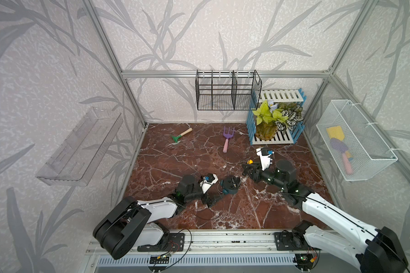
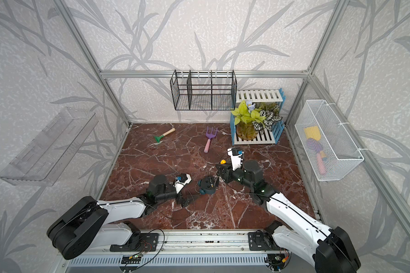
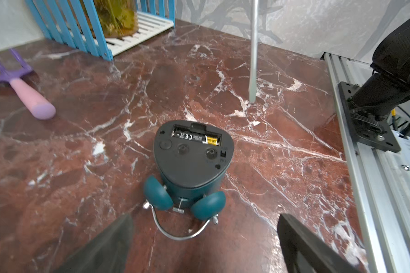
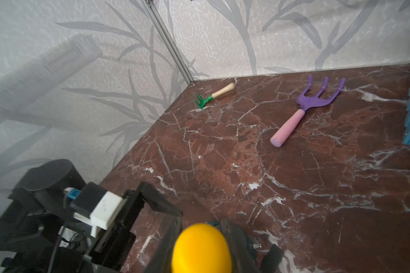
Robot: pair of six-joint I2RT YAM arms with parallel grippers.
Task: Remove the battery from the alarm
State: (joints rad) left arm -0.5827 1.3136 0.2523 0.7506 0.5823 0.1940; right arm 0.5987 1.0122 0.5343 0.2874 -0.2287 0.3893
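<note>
Left wrist view: alarm (image 3: 189, 165) lies face down near the centre of the surface (image 3: 69, 153). Its back compartment is uncovered, with the battery (image 3: 197, 138) seated inside. Left tool (image 3: 205, 219) is spread wide, fingers either side of the wire handle, gripping nothing. Right tool (image 4: 200, 228) is clamped on a yellow-capped screwdriver (image 4: 201, 250), shaft tip just beside the alarm.

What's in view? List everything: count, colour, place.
alarm: one, dark teal, face down on table
battery: one, black-gold, in alarm's open back
screwdriver: one, yellow-capped, in right gripper
rake: one, green, far table
fork: one, purple-pink, far table
rack: one, blue-white, far right corner
plant: one, green, on rack
wire basket: one, black, back wall
mesh basket: one, white, right wall
shelf: one, clear, left wall
left gripper: one, black, open beside alarm
right gripper: one, black, shut on screwdriver
</note>
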